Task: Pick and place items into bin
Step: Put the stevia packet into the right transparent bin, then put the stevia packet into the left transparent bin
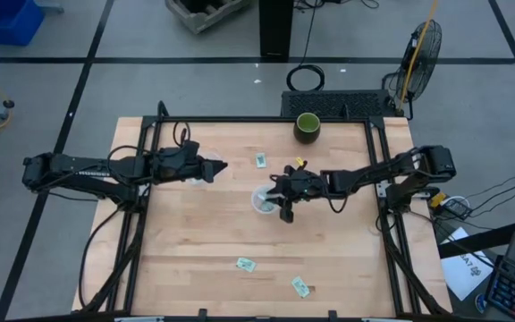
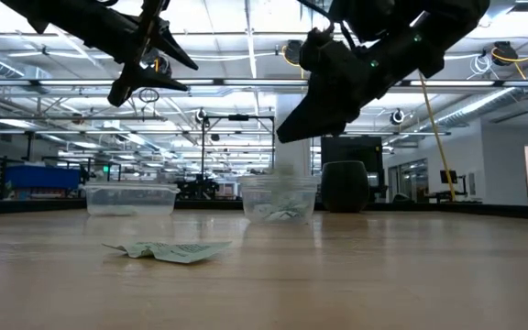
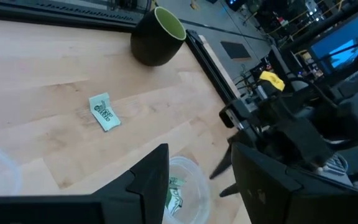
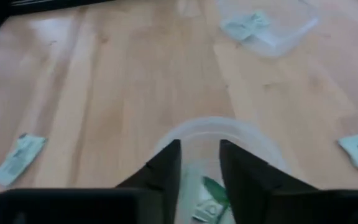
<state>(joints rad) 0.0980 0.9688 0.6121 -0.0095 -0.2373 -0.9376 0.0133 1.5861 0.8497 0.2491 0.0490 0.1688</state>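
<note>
Closest to the low camera lies a crumpled green packet (image 2: 168, 250), flat on the wooden table (image 2: 383, 275). From overhead, two packets sit around six o'clock (image 1: 245, 264) (image 1: 300, 286), another near twelve (image 1: 261, 160), its long axis running roughly twelve-to-six. The right gripper (image 1: 283, 213) hangs over the clear cup (image 1: 264, 200) at centre; its wrist camera shows fingers (image 4: 164, 168) slightly parted above packets inside. The left gripper (image 1: 219, 167) hovers at nine o'clock, fingers parted, empty.

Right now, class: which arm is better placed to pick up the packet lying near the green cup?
Probably the left. Its claw hangs free beside that packet, which shows clearly in its wrist view. The right claw is busy over the clear cup.
</note>
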